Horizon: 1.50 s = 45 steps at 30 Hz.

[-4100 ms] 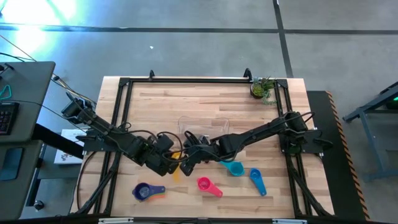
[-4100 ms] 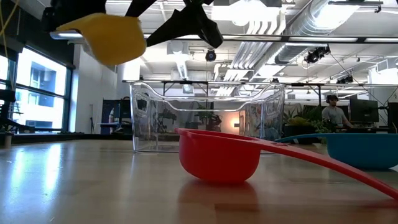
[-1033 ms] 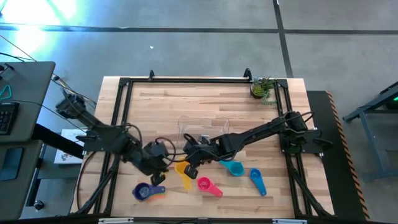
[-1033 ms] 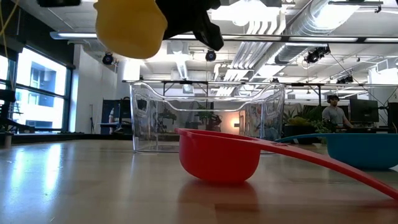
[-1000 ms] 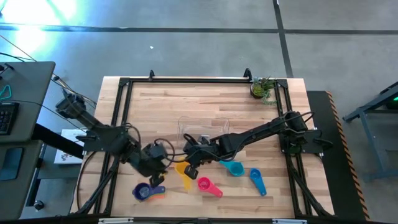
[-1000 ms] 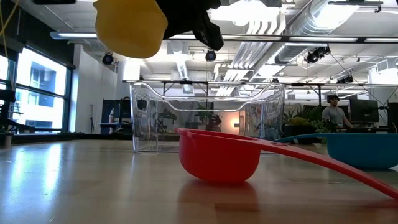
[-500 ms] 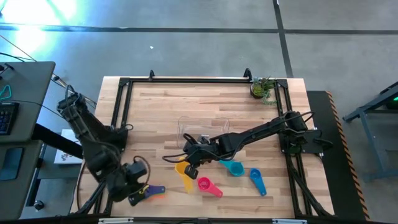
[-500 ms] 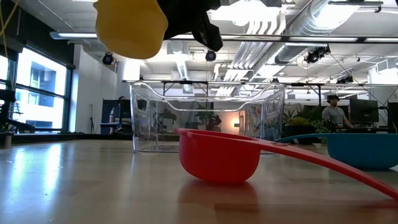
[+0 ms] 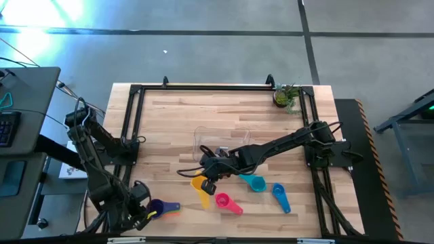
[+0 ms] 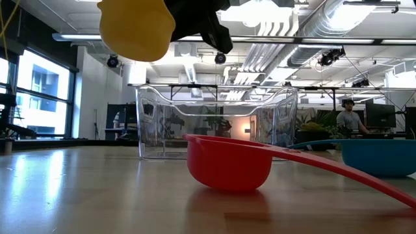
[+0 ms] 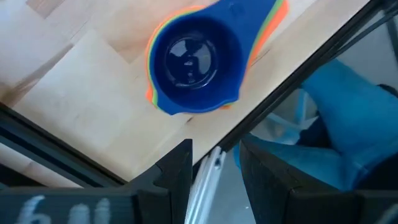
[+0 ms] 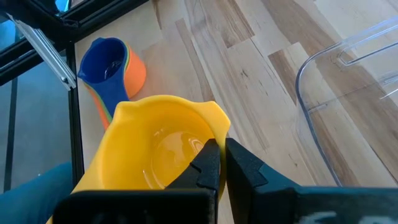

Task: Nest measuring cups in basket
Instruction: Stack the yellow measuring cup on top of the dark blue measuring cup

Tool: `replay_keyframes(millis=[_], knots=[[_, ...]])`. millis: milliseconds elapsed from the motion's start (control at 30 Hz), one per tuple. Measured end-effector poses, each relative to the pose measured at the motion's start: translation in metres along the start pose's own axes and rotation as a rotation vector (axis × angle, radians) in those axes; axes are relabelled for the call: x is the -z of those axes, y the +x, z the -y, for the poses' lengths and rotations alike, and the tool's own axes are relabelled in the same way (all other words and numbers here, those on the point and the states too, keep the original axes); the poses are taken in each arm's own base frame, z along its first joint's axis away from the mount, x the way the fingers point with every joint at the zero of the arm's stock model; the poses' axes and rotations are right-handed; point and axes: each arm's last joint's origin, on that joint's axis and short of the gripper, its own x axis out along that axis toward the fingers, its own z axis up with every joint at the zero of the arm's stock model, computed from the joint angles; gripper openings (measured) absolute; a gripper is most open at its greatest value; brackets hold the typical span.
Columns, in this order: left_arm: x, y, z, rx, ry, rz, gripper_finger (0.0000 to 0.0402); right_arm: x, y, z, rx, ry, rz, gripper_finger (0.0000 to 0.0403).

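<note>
My right gripper [image 9: 208,183] hangs above the table's middle, just in front of the clear basket [image 9: 224,140], shut on the yellow measuring cup [image 12: 158,155]. In the low view that cup [image 10: 136,29] floats high above the wood. A nested stack of cups, dark blue on top [image 11: 196,62], sits on its base at the near left [image 9: 159,208]. My left gripper [image 9: 144,215] hovers open just left of that stack, over the table's frame rail [image 11: 273,81], with nothing between its fingers. A magenta cup [image 9: 224,200], a teal cup [image 9: 255,182] and a blue cup [image 9: 280,194] rest on the wood. My right gripper pinches the yellow cup's wall at the rim [image 12: 214,134] between its two fingers, on the side nearest the wrist. The fingers [image 12: 245,165] slant down from the table's right. The cup hangs lifted clear of the table, its mouth tilted toward the wrist camera.
A small potted plant [image 9: 285,96] stands in the far right corner. A black frame [image 9: 129,135] runs round the table's edges. In the low view the magenta cup [image 10: 229,162] lies in front of the basket [image 10: 218,123], with the teal cup [image 10: 380,156] to its right.
My left gripper has swung from beside the yellow cup toward the table's near left corner, sinking a little and rolling about its own axis; it now stands beside the nested stack. The yellow cup stays where it was.
</note>
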Motion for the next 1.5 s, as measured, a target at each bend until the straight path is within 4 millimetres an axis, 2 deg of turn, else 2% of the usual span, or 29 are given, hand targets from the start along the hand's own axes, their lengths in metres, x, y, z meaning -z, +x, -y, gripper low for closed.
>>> replay_keyframes(millis=[333,633,1033,1500], knots=[[0.019,0.039,0.001,-0.176,0.031,-0.074,0.0122,-0.001,0.0,-0.001,-0.004,0.008,0.01,0.0002],[0.023,0.069,0.0,-0.308,0.023,-0.081,0.0122,-0.002,0.0,-0.002,-0.017,0.013,0.026,0.0002],[-0.001,0.092,0.007,-0.379,-0.005,-0.055,0.0122,-0.002,0.0,-0.002,-0.019,0.01,0.024,0.0002],[-0.04,0.096,0.016,-0.369,0.034,-0.032,0.0122,-0.006,0.001,0.003,-0.016,0.001,0.022,0.0002]])
